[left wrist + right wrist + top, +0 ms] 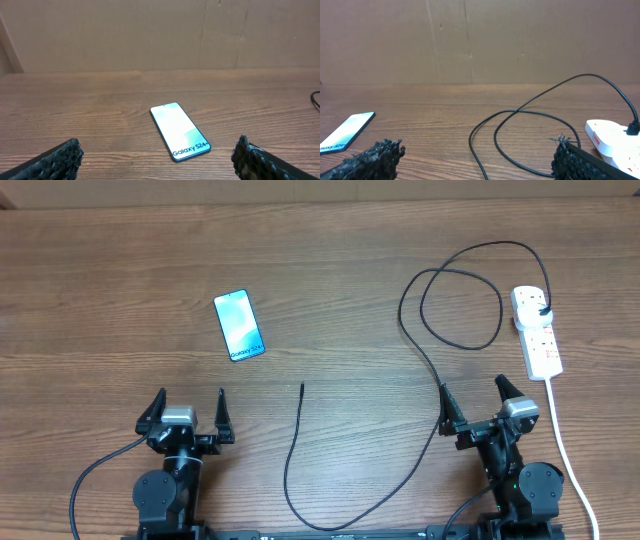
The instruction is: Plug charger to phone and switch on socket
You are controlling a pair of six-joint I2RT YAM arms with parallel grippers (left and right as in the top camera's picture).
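The left gripper (190, 396) has its two black, rough-textured fingers (60, 159) spread as wide as they go, with nothing between them but bare table. The right gripper (471, 387) is likewise wide open and empty, its fingers (375, 152) clear of everything in the wrist view. Both arms sit low at the near edge of the brown wood-grain table (330, 260), well apart from each other. Ahead of the left gripper lies the small rectangular smartphone (239, 326) with a lit light-blue screen, flat and face up, angled slightly, its dark "Galaxy" text at the end nearer the arm. Between the two arms lies the long thin black charger cable (295, 438). Its small connector tip (302, 386) rests loose on the wood, to the right of the phone and apart from it. From there the cable runs toward the near edge and curves back up close past the right gripper's inner finger — whether it touches cannot be told. It then makes a loose loop and ends in a black plug (543, 308) seated in the far end of the white elongated power strip (537, 330). The strip lies ahead and to the right of the right gripper, and its thicker white cord (560, 440) trails back past that arm. Faint red marks show on it — their position is too small to read.
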